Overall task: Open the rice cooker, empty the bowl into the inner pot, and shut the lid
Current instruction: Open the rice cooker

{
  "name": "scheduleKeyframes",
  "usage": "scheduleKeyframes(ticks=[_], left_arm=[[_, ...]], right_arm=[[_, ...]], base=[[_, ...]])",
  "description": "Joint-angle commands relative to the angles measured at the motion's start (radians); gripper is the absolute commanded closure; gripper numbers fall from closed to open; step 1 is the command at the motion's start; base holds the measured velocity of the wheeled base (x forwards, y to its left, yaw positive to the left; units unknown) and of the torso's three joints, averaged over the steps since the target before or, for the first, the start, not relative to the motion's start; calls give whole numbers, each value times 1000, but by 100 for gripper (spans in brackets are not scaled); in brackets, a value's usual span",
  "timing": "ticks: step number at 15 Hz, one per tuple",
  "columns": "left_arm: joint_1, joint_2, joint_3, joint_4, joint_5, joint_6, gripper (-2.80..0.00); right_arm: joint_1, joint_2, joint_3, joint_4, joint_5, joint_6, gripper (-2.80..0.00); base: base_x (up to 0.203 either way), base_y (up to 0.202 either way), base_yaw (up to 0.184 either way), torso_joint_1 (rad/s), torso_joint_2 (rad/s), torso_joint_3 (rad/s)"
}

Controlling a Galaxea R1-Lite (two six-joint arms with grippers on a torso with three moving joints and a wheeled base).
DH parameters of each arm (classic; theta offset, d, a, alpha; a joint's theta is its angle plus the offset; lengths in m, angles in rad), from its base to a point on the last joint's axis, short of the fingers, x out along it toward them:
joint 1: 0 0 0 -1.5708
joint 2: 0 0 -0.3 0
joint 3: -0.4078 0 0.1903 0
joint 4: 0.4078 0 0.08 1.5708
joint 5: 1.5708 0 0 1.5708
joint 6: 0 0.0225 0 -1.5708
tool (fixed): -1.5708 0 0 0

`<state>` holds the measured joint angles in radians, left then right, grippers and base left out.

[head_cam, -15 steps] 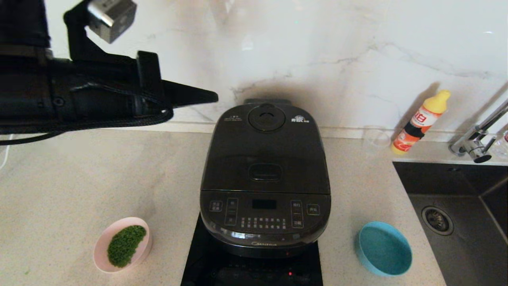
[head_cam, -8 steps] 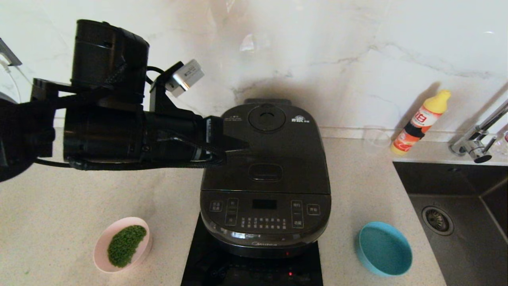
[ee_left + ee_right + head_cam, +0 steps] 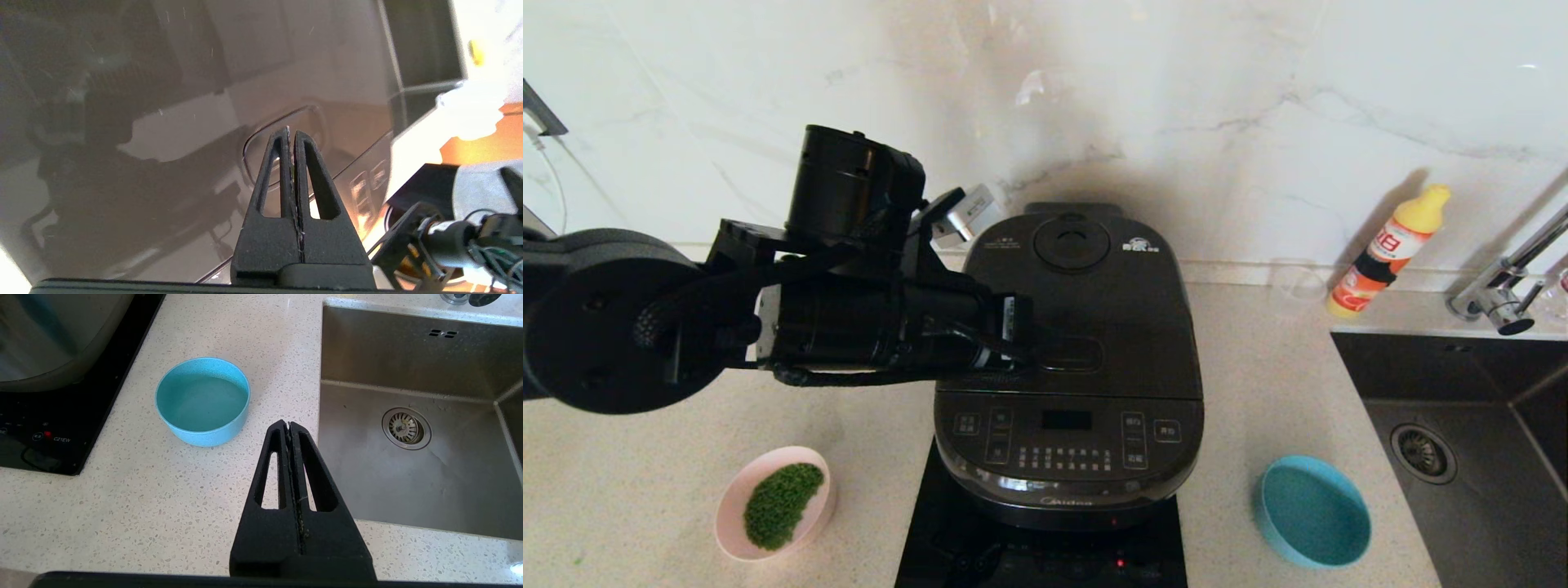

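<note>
Left wrist view: left claw (image 3: 291,132) pressed together, empty, tip directly over oval latch button (image 3: 286,151) of lid (image 3: 184,81); press goes straight down. Right claw (image 3: 289,426) parked, also pressed together.

Speckled counter (image 3: 670,425) — pink bowl (image 3: 731,523), teal bowl (image 3: 1313,511), hob (image 3: 931,539), bottle (image 3: 1388,253).

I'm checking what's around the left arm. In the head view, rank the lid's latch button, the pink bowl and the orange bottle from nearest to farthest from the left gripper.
From the left gripper:
1. Latch button, right at the shut fingertips on the lid.
2. Pink bowl, front left on the counter.
3. Orange bottle, far right by the wall.
</note>
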<state>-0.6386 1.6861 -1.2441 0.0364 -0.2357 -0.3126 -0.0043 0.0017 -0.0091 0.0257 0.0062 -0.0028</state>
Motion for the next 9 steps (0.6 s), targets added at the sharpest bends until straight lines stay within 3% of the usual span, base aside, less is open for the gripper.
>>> scheduleKeyframes(ticks=[1,3,9], left_arm=[[-13,18,5,0,26,-1,0],[-29,38,6,-10,70,0,0],[-32,47,12,-49,78,-3,0]], right_arm=[[0,0,0,0,0,0,0],[0,0,0,0,0,0,0],[0,0,0,0,0,0,0]], base=[[0,0,0,0,0,0],[0,0,0,0,0,0],[0,0,0,0,0,0]])
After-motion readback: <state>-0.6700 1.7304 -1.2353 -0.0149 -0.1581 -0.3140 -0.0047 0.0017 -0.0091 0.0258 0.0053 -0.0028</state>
